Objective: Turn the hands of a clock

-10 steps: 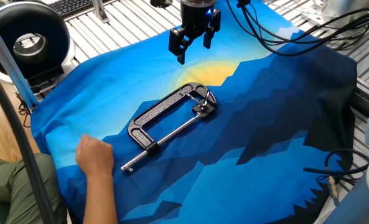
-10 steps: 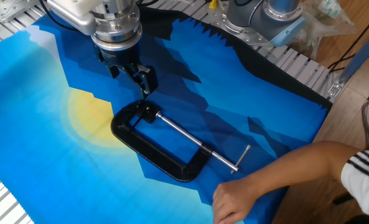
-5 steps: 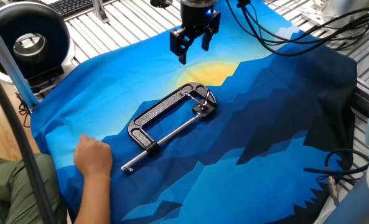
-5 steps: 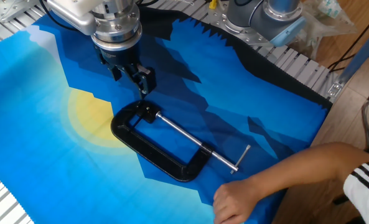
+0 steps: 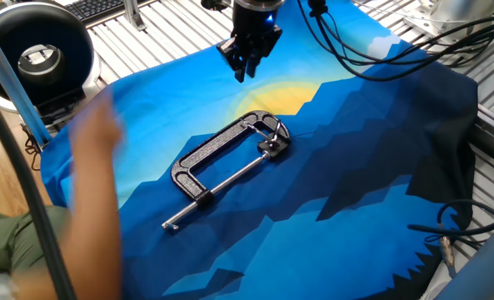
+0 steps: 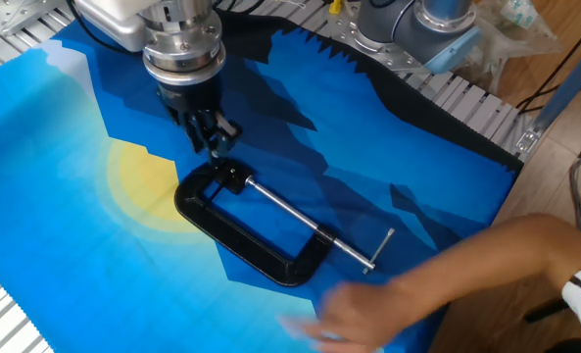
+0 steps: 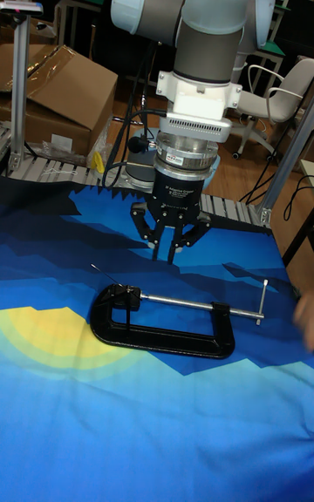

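Observation:
A black C-clamp (image 5: 217, 143) (image 6: 241, 245) (image 7: 166, 343) lies flat on the blue printed cloth (image 5: 355, 167). Its jaw end (image 5: 271, 142) (image 6: 229, 176) (image 7: 122, 297) holds a small dark piece. A thin needle (image 7: 102, 273) sticks out beside it in the tall fixed view. No clock face can be made out at this size. My gripper (image 5: 245, 73) (image 6: 212, 147) (image 7: 167, 254) hangs well above and behind the jaw end, pointing down. Its fingers are nearly together and hold nothing.
A person's blurred arm (image 5: 97, 167) (image 6: 368, 309) is at the cloth's edge near the clamp's handle bar (image 5: 173, 223). A black round device (image 5: 38, 50) stands at the far left. Cables (image 5: 371, 42) trail behind the arm. A cardboard box (image 7: 61, 92) sits beyond the table.
My gripper's fingers have moved closer together and the wrist has turned. The person's hand has lifted off the cloth near the clamp handle and is moving fast.

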`<action>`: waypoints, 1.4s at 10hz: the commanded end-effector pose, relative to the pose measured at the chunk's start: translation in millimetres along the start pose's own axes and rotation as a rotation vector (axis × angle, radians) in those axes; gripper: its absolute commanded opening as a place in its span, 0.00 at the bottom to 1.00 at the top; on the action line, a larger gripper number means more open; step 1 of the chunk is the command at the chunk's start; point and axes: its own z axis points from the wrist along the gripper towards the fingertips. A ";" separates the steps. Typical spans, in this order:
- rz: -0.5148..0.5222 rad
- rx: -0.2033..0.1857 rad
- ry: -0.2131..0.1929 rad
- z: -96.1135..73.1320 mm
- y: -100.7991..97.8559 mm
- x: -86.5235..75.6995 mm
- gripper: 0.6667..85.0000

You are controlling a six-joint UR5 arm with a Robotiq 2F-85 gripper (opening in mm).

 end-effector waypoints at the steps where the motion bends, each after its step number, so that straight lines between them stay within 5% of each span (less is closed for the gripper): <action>1: 0.010 -0.018 -0.012 -1.1 4.8 -3.3 0.01; 10: -0.042 0.042 0.071 4.4 -23.3 28.9 0.01; 14: -0.022 0.022 0.093 6.4 -21.5 37.2 0.01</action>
